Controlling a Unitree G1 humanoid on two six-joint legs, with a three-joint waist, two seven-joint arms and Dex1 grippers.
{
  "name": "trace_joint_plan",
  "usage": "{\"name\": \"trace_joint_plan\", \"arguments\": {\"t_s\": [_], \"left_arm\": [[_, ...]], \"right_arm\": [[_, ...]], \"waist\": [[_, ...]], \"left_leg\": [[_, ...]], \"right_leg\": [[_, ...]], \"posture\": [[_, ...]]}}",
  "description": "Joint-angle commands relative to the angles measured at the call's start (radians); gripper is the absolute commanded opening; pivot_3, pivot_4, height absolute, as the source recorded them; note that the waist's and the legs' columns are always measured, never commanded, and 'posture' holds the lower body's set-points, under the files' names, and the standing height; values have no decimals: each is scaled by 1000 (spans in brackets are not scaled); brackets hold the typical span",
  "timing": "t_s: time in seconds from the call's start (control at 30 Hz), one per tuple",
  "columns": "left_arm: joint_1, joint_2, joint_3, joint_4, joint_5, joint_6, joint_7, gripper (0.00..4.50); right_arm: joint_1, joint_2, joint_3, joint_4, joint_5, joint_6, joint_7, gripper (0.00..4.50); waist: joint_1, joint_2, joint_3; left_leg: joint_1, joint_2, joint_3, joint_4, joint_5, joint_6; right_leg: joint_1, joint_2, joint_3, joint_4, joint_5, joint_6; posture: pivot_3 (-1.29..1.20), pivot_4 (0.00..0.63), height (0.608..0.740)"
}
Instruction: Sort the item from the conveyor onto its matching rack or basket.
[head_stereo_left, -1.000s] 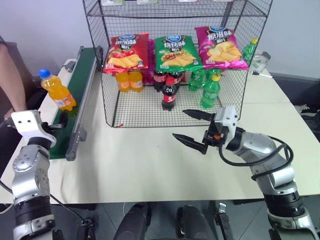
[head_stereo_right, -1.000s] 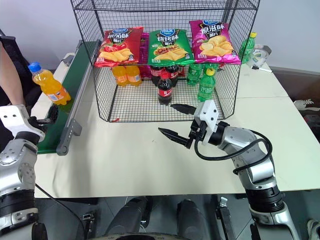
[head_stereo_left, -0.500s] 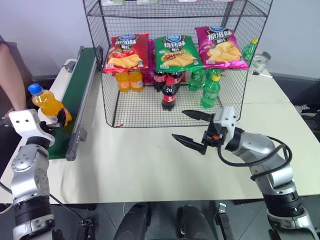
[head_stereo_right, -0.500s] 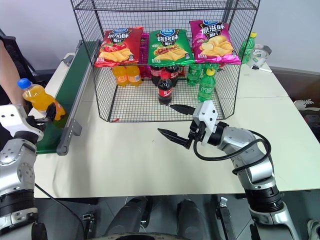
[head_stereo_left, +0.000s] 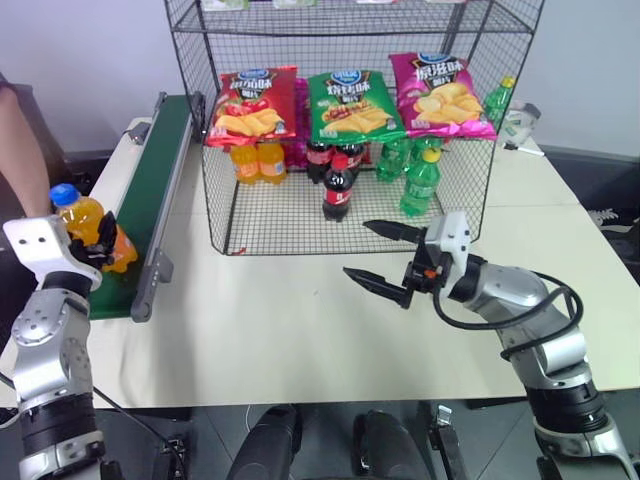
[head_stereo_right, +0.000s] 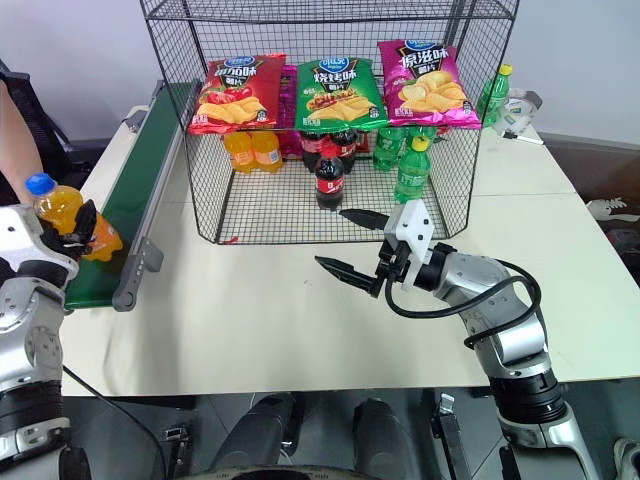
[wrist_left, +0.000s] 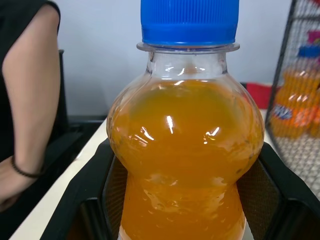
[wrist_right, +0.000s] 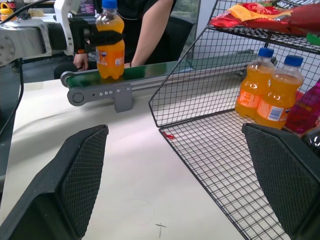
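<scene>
Left jaws (head_stereo_left: 100, 248): mine are clamped on the orange soda bottle (head_stereo_left: 92, 227), one black finger on each side of its body, just below the bulge under the cap.
Orange soda bottle: upright with a slight tilt, blue cap on top, at the near end of the conveyor (head_stereo_left: 150, 180); from the right wrist view its base sits right at the belt, and I cannot tell whether it touches.
Conveyor: dark-green belt between grey rails, running along the left side of the bench (head_stereo_left: 300, 330), just beside the wire rack (head_stereo_left: 455, 190).
Right jaws (head_stereo_left: 385, 255): mine stand wide apart, holding nothing, level above the bare bench in front of the rack.
Wire rack: black mesh cage on the bench; on its floor two orange soda bottles (head_stereo_left: 258, 160) stand at the left, cola bottles (head_stereo_left: 337, 185) in the middle, green soda bottles (head_stereo_left: 420, 180) at the right.
Crisp bags: red (head_stereo_left: 252, 105), green (head_stereo_left: 352, 105) and pink (head_stereo_left: 440, 95), lying side by side on the tier above the bottles.
Person: a bare arm (head_stereo_left: 25, 150) at the far left, beyond the conveyor.
</scene>
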Motion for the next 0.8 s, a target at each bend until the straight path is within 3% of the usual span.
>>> {"name": "trace_joint_plan", "arguments": {"t_s": [0.03,0.27,0.4,0.57,0.8], "left_arm": [[-57,67,27,-139,-71,14,-50,2639],[-114,101,-110,-318,-214,207,-173,2639],[-130,81,-244,-346,-183,275,-191,2639],[-181,-26,-370,-184,-29,190,-129,2639],[-359,-231,-420,245,158,-118,-5,2639]], "right_arm": [[-25,-7,-22,-41,21,3,-4,4500],[-28,-50,-69,-23,16,4,-5,4500],[-8,-79,-102,-22,11,1,-12,4500],[20,-94,-126,-34,5,1,-27,4500],[26,-94,-128,-57,-2,12,-48,4500]], "waist": [[1,-1,0],[0,-1,0],[0,0,0],[-4,0,0],[6,-1,0]], "left_leg": [[0,0,0,0,0,0],[0,-1,0,0,0,0],[0,0,0,0,0,0],[0,0,0,0,0,0],[0,-1,0,2,0,0]], "right_leg": [[0,0,0,0,0,0],[0,0,0,-1,0,0],[2,0,0,0,0,0],[1,1,0,0,0,0],[2,0,-2,0,0,0]], "posture": [[0,150,740],[0,150,740],[0,150,740],[0,150,740],[0,150,740]]}}
